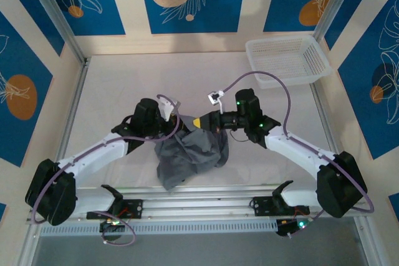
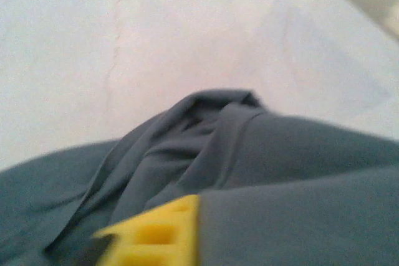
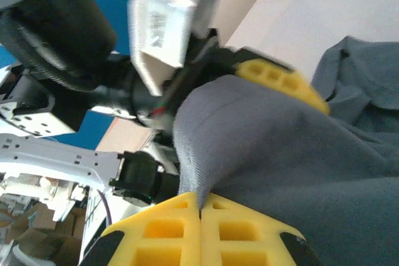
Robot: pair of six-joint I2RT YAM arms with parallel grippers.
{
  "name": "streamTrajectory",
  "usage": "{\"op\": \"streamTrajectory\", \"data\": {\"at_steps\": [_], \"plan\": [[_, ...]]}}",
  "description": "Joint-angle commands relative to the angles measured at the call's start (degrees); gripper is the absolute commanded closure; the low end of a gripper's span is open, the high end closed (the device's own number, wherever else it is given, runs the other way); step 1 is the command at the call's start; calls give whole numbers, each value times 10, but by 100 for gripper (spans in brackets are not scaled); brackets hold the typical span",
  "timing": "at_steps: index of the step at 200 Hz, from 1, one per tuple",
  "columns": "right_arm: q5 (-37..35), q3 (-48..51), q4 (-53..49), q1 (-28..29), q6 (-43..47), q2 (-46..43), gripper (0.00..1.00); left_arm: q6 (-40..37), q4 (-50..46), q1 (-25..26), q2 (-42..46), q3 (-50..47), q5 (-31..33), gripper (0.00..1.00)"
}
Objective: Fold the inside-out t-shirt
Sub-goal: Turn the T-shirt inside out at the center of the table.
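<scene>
Top external view: the t-shirt lies bunched on the counter; left jaws and right jaws each clamp tight on its far edge, likely to lift and spread it.

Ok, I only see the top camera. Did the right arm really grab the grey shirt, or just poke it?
Observer: Grabbed. On the right wrist camera the right arm's jaws are shut, a fold of the dark grey soft-cloth t-shirt pinched between them.
Operator: And the left one?
Observer: The left arm's jaws are shut too. Its wrist camera shows one yellow finger with grey cloth pressed against its inner side, covering the other.
Operator: Are they pulling the same bit?
Observer: Neighbouring bits, I think: the right wrist camera shows the cloth draped over the left arm's yellow finger.
</scene>
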State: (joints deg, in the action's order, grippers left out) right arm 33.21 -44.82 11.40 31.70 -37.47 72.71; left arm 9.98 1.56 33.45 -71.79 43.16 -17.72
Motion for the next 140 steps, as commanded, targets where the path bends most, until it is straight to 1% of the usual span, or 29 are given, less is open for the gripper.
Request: {"op": "streamTrajectory", "data": {"at_steps": [1, 9, 15, 22, 29, 36, 44, 52, 57, 65, 71, 82, 93, 102, 111, 126, 140], "plan": [[9, 47, 17, -59, 2, 26, 93, 42, 71, -4, -29, 28, -151, 100], [-11, 60, 8, -85, 14, 52, 93, 79, 84, -3, -46, 34, -183, 100], [-22, 55, -19, -98, 30, 72, 93, 104, 86, -3, -59, 41, -202, 100], [-25, 46, -43, -103, 44, 91, 90, 126, 88, -2, -73, 47, -217, 100], [-23, 43, -43, -101, 47, 100, 85, 143, 91, -1, -82, 48, -222, 100], [-31, 50, -27, -96, 41, 94, 80, 152, 93, -1, -87, 46, -219, 100], [-57, 61, -12, -90, 33, 73, 72, 151, 87, 0, -90, 45, -213, 100], [-103, 71, -19, -86, 28, 42, 68, 144, 74, -1, -91, 46, -205, 100], [-151, 75, -35, -82, 26, 17, 66, 139, 66, 0, -90, 47, -200, 100], [-244, 80, -72, -61, 32, -30, 64, 136, 56, 0, -89, 47, -196, 100], [-317, 87, -88, -31, 49, -67, 63, 135, 53, 0, -88, 46, -195, 100], [-441, 111, -75, 42, 103, -125, 60, 134, 49, 1, -86, 45, -196, 100], [-536, 132, -52, 109, 155, -168, 59, 133, 44, 1, -84, 44, -191, 100], [-584, 145, -37, 149, 188, -188, 59, 131, 41, 1, -84, 45, -187, 100], [-616, 146, -39, 170, 208, -193, 59, 130, 37, 1, -84, 47, -184, 100], [-634, 123, -74, 182, 217, -174, 58, 130, 32, 1, -84, 51, -179, 100], [-668, 83, -122, 190, 208, -134, 59, 130, 31, 1, -83, 52, -176, 100]]}}
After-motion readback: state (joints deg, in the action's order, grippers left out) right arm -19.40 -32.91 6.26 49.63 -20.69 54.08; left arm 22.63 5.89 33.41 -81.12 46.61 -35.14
